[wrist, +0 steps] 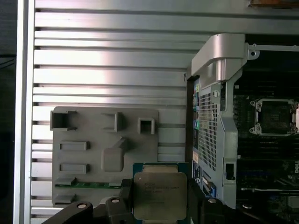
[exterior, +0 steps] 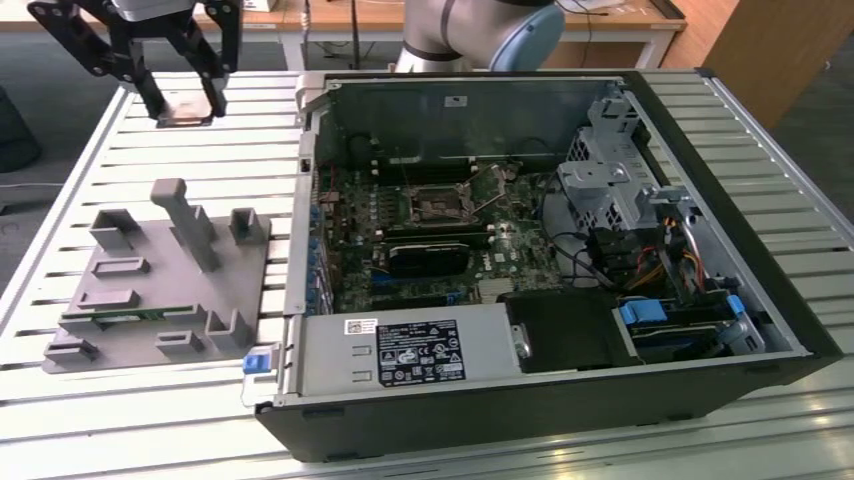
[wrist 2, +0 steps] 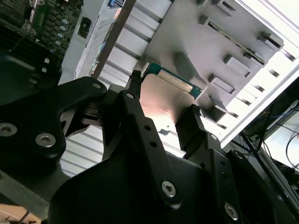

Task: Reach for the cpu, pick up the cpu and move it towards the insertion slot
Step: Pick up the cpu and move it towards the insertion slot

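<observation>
The open computer case lies on the slatted table, well apart from me toward the exterior view's right. Inside, the insertion slot sits on the motherboard. My gripper hangs above the table's far edge, clamped on the cpu, which I hold flat and clear of the grey fixture.

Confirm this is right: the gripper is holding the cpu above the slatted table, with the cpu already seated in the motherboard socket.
Not quite. The gripper does hold the cpu between its fingers above the slatted table, but the cpu is not seated. The first wrist view shows the insertion slot open and bare, off to one side inside the computer case.
</observation>
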`<state>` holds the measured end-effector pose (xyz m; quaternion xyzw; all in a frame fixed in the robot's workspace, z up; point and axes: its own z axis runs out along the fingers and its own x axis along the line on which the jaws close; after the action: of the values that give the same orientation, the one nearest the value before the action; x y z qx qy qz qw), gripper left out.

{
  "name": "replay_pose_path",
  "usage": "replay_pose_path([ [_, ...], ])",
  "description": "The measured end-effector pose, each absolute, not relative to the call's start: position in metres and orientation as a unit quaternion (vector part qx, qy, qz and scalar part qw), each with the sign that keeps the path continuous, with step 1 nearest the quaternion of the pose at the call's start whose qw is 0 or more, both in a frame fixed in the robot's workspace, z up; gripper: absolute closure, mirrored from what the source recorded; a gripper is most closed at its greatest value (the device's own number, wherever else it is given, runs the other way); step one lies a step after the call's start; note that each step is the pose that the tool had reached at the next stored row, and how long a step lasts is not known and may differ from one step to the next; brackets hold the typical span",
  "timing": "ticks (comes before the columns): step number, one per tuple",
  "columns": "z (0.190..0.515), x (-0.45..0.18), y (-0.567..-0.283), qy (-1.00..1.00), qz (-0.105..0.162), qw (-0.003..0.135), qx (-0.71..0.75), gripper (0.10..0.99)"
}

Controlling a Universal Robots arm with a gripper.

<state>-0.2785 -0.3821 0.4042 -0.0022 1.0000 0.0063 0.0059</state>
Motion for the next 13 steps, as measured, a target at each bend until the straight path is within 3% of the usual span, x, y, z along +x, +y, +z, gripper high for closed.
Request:
replay_pose_path([
  [13, 0.404, -0.235, -0.382, 1.0, 0.007, 0.006, -0.002, 0.541],
])
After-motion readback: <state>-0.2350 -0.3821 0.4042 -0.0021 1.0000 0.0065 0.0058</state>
